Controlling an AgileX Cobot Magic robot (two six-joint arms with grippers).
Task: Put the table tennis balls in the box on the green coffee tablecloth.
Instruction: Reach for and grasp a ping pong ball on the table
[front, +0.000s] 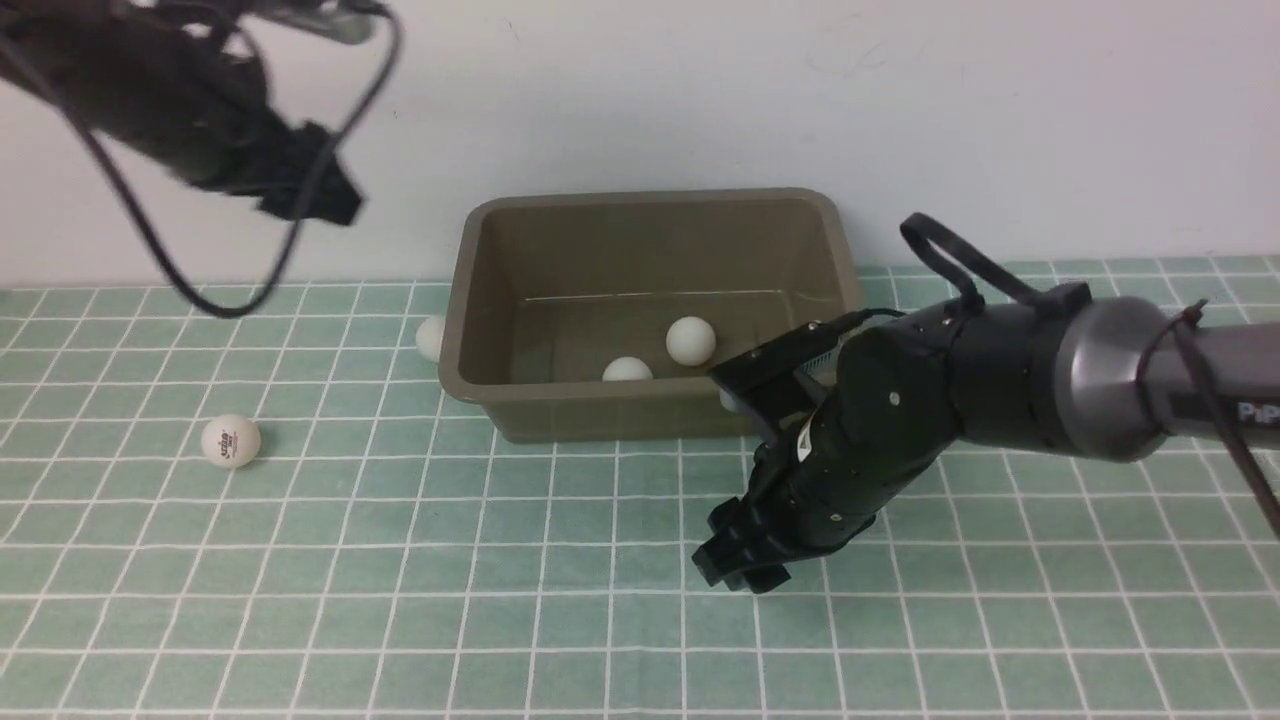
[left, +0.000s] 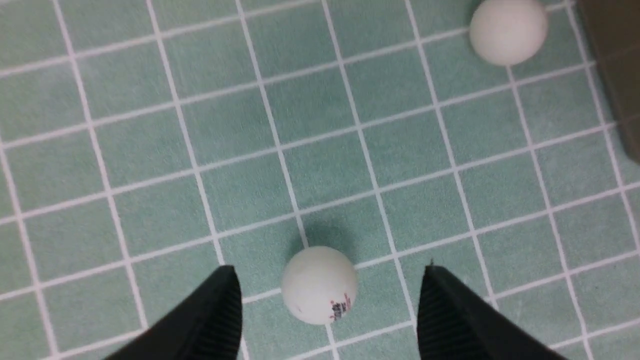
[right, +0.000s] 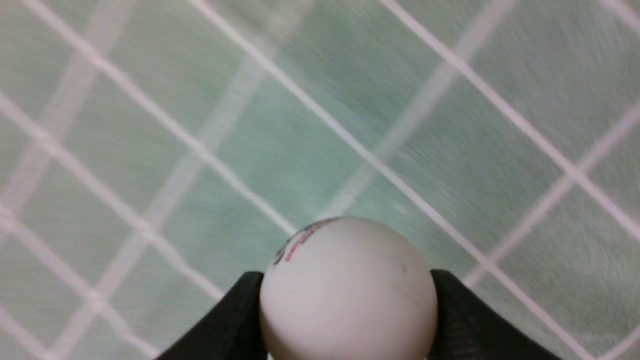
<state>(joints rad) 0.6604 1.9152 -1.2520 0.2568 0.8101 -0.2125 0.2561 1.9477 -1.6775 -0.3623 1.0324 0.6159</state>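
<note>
On the green coffee tablecloth (front: 400, 560) the box (front: 650, 205) stands upright, holding a rear table tennis ball (front: 690, 340) and a front ball (front: 627, 370) on its floor, apart from each other. Outside, a plain ball (front: 430, 338) lies just beside the box's left wall. Well to the left a printed ball (front: 231, 441) rests on the cloth; its dark-and-red mark is too small to read. Left hand (left: 331, 272): raised clear of the cloth, released, fingers spread wider than the printed ball seen between them, no contact. Right hand (front: 745, 565): low over the cloth in front of the box, clenched on a fifth ball (right: 345, 295), both fingers against its sides; that ball's red-and-dark print is blurred, illegible. Right arm (front: 1100, 380) bears white lettering "PiP", cut by the frame edge
</note>
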